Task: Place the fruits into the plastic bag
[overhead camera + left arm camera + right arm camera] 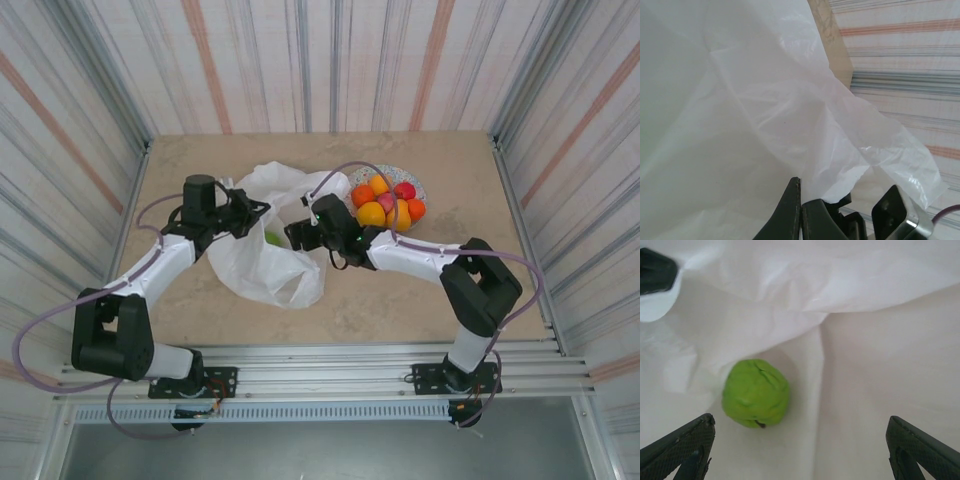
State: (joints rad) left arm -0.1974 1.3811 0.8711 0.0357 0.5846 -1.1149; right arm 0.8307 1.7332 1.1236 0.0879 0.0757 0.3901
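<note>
Beige tabletop within striped walls. My left gripper is clenched on the rim of the white plastic bag. My right gripper hangs released above the green apple, which lies inside the bag. Other fruits sit piled on the speckled plate just beside the bag.

Left arm and right arm: white link covers, black joint housings, black motor blocks at the elbows. Lilac cable runs off each arm. Black base plates. Right gripper fingers: dark, cross-hatched texture.
</note>
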